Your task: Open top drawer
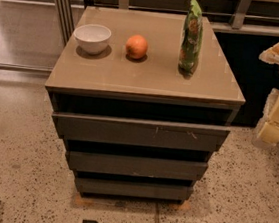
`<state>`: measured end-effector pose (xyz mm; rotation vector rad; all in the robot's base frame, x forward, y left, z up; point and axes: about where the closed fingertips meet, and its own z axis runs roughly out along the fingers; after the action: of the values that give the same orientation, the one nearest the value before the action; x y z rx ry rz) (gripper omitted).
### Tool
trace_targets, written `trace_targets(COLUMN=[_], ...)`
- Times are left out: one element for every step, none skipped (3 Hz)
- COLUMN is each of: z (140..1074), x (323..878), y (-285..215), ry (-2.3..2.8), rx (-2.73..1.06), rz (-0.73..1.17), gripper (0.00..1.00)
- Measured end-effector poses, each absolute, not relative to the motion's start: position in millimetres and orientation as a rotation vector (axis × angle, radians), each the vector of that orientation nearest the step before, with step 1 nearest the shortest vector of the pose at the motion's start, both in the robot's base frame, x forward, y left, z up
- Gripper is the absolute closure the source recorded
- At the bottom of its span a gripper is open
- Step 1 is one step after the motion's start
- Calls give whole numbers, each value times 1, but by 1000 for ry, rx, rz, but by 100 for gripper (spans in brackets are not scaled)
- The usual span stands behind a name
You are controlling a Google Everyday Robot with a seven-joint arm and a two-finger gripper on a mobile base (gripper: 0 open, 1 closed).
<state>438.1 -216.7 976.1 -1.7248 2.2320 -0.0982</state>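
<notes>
The top drawer [139,132] is the widest of three dark grey, handle-less fronts on a low cabinet, with small pale scratches right of centre. A dark gap shows between it and the cabinet's tan top [148,77]. The middle front [136,165] and the narrowest bottom front [133,188] lie below it. My gripper [277,116], pale yellow and white, is at the right edge of the view, to the right of the cabinet well above drawer height and apart from it.
On the cabinet top stand a white bowl [92,37], an orange [137,47] and an upright green snack bag [191,35]. Speckled floor [18,160] surrounds the cabinet. A metal railing [61,4] and dark wall panels are behind.
</notes>
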Motion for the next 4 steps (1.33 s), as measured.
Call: trace_targets(z=[976, 972, 956, 925], x=[438, 440, 444, 451], y=[-217, -218, -217, -210], ry=[2232, 2209, 2154, 2102], rx=[-1725, -1735, -1773, -1808], rz=[-98, -88, -41, 35], gripper=[0, 0, 0, 0])
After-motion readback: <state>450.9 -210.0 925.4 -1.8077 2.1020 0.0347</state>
